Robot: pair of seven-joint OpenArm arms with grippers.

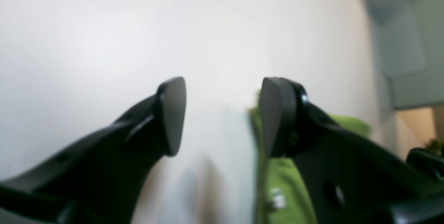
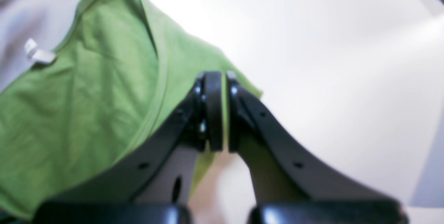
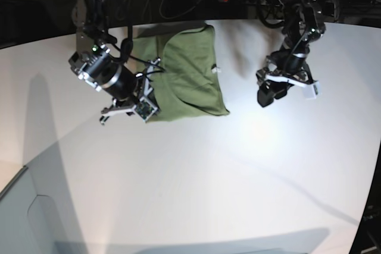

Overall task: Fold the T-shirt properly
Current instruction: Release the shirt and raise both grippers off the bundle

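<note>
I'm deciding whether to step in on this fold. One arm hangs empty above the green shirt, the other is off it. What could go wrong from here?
1. The right gripper is shut but empty above the T-shirt, so pulling now would leave the cloth where it is instead of folding it.
2. The left gripper is open beside the shirt over the table, so nothing anchors the far side; the fold could end up crooked.

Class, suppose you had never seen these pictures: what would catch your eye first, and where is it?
The green T-shirt stands out, lying partly folded at the far side of the white table. The right gripper is shut but empty above it, while the left gripper hangs open above bare table beside it.
</note>
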